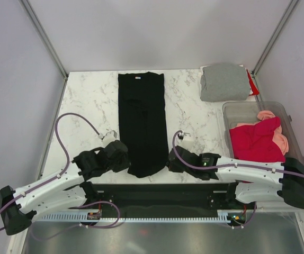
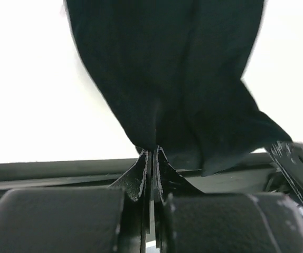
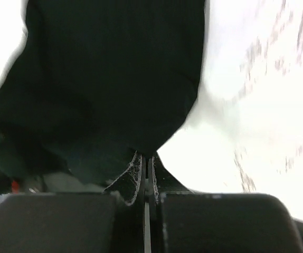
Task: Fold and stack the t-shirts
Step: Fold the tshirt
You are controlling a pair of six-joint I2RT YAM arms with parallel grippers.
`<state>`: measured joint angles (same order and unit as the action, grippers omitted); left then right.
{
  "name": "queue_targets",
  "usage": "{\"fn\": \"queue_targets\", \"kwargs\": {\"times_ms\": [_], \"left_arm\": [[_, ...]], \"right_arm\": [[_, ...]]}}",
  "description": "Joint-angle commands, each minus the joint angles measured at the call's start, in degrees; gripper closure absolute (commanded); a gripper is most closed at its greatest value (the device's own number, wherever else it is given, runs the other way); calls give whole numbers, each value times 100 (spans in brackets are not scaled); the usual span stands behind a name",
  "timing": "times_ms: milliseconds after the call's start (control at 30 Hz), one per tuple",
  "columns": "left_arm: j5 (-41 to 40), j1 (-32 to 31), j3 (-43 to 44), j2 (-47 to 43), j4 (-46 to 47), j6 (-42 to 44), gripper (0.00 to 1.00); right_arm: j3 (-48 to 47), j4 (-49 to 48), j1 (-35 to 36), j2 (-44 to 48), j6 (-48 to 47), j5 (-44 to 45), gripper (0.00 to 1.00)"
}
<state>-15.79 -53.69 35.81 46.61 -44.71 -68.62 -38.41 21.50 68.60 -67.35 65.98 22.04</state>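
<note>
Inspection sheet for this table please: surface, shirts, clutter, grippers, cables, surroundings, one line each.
Surface: white marbled table.
Job's things: black t-shirt folded into a long strip down the middle; grey t-shirt folded at the far right; crimson t-shirt and salmon-pink t-shirt bunched in the tub.
Clutter: clear plastic tub at the right edge; small red item beside the grey t-shirt, cannot tell what it is.
Grippers: left gripper shut on the black t-shirt's near left corner; right gripper shut on its near right corner.
Cables: purple cables loop off each arm.
Surroundings: pale walls, metal frame posts.
</note>
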Motion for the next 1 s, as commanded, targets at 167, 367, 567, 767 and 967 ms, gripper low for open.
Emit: {"fn": "queue_targets", "kwargs": {"times_ms": [167,367,567,767,967], "left_arm": [[206,1611,1410,1033,144,1604,98],[1007,2915,2087,2200,691,2475,98],[1552,3592,3018,3520,964,2915,98],[1904,4050,3757,4698,1078,3135,98],[2168,4262,4275,5568,1210,3250,98]], "right_arm": [[-1904,223,-1489,-918,-1754,-428,100],[-3239,355,-2332,-2068,-2509,-868,100],[-4295,461,-2887,-3194,-2871,-1255,100],[-4894,338,-3353,-4029,-3170,-1746,100],[-5447,294,-3634,-4759,-3336,-2063,100]]}}
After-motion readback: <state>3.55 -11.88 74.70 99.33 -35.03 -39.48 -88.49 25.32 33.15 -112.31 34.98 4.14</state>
